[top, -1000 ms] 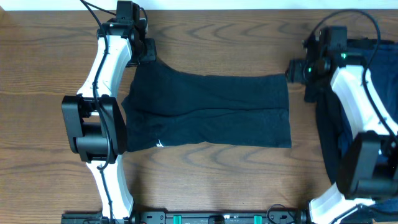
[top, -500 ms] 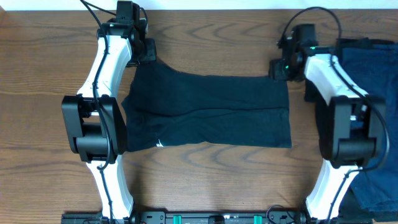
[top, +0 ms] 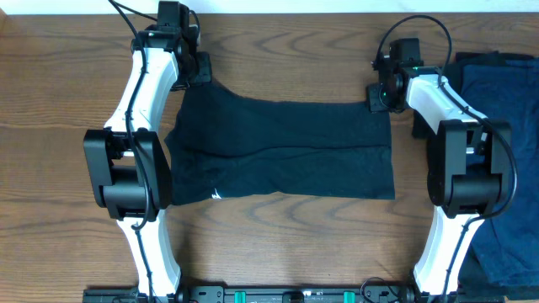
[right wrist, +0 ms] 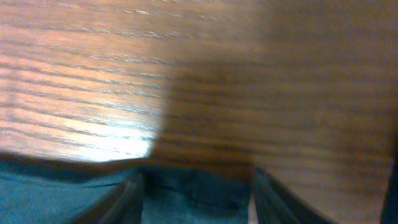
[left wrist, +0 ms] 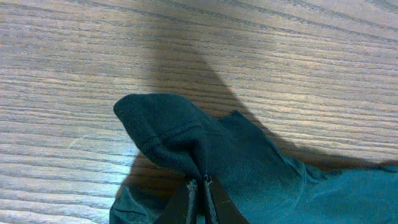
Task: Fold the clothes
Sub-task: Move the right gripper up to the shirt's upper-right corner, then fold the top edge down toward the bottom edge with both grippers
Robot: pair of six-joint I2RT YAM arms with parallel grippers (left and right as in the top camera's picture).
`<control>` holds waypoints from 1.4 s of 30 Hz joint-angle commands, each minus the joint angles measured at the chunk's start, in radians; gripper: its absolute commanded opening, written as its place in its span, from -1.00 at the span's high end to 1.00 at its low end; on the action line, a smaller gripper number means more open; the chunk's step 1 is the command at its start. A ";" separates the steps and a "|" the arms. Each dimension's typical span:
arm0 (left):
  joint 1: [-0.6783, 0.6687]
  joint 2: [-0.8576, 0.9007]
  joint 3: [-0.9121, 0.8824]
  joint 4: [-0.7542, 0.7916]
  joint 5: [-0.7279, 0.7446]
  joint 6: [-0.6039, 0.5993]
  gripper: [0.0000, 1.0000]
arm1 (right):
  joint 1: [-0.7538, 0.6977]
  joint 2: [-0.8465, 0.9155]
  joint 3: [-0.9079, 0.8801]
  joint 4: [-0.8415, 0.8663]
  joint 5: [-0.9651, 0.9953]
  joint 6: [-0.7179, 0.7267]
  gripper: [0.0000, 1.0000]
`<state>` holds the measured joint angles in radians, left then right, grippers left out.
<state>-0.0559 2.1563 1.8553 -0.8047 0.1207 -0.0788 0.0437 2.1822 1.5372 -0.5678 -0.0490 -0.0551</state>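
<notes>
The black T-shirt [top: 282,151] lies flat on the tabletop [top: 67,101], one far corner clamped in the left jaws, the right jaws apart astride the other, likely readying a two-handed fold.

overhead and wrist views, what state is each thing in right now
black t-shirt, laid flat on the table, one far corner pinched up
left gripper, shut on the black t-shirt's corner
right gripper, open, fingers apart over the shirt's other far corner
navy clothes, in a loose pile at the right edge, not folded
</notes>
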 commanded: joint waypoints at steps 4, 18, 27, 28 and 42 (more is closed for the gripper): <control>0.005 -0.003 -0.004 -0.010 -0.005 -0.005 0.88 | -0.008 0.047 0.000 -0.010 -0.014 -0.006 0.66; 0.011 -0.108 -0.004 -0.121 -0.005 -0.005 0.88 | -0.025 -0.077 0.004 -0.097 -0.038 -0.006 0.98; 0.010 -0.223 -0.004 -0.326 0.004 -0.079 0.88 | -0.025 -0.227 0.004 -0.318 -0.046 -0.006 0.94; 0.011 -0.226 -0.004 -0.357 0.003 -0.086 0.88 | -0.024 -0.236 0.004 -0.345 -0.048 -0.006 0.95; 0.005 -0.222 -0.174 -0.589 0.003 -0.156 0.88 | -0.024 -0.258 -0.082 -0.640 -0.068 0.085 0.98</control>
<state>-0.0525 1.9308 1.7332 -1.3899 0.1280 -0.2142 0.0265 1.9343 1.4918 -1.1999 -0.1135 -0.0128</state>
